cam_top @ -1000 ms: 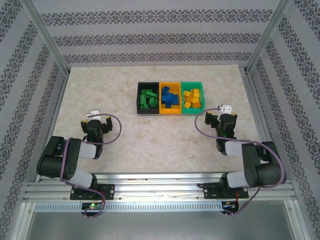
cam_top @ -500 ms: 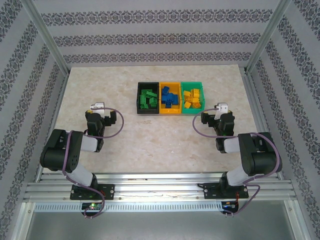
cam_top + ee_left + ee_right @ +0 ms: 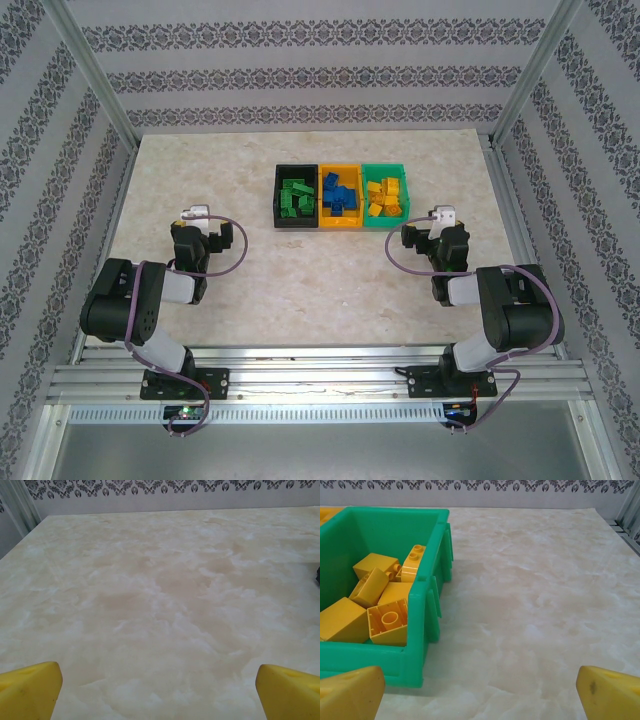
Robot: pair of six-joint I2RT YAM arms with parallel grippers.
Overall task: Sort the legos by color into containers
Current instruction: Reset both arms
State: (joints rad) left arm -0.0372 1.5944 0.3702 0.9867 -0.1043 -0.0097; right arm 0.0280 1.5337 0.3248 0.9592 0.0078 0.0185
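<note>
- Left tool (image 3: 207, 232) spread apart, empty, above the counter (image 3: 300, 280)
- Right tool (image 3: 432, 233) spread apart, empty, near the green bin (image 3: 385, 168)
- Yellow legos (image 3: 385, 198) lie inside that bin

Beige marble-patterned worktop (image 3: 165, 590) looks smooth, catching a soft, low sheen across its veined surface. Toward its far edge, the green rectangular plastic bin (image 3: 427, 605) shows glossy moulded walls, and the orange-yellow studded plastic bricks (image 3: 342, 622) inside look smooth and faintly shiny. Along the near edge, ribbed silver metal rails (image 3: 320, 385) gleam, brushed-looking.
</note>
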